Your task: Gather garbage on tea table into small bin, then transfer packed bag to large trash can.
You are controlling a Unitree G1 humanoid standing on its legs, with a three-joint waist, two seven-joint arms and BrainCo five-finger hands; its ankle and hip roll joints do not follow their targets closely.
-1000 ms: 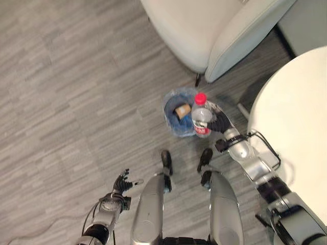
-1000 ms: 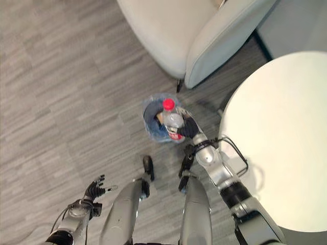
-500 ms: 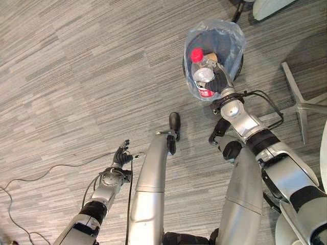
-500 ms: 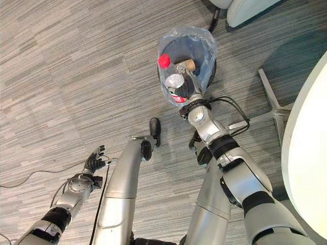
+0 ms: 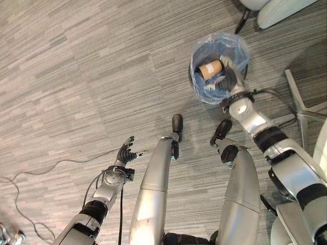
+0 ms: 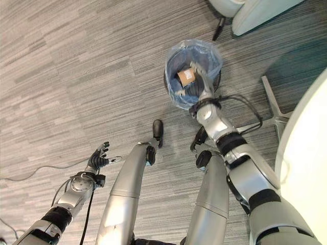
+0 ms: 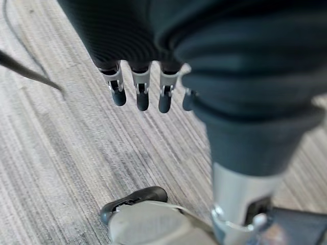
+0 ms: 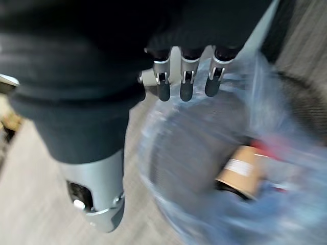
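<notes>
Grey floor is seen under the bin (image 5: 218, 69), whose thin, soft, light bag (image 6: 213, 54) is judged best gathered at its rim. Over it the right hand (image 5: 231, 76) is held open, empty; the left hand (image 5: 125, 153) is spread, idle.

One small bin (image 5: 240, 64) with one blue bag liner (image 5: 204, 92), one brown paper cup (image 5: 210, 69) inside, one round white tabletop (image 6: 306, 168), one chair (image 6: 255, 13), two hands.

Grey plank floor (image 5: 76, 76) — chair base (image 5: 301, 104).
</notes>
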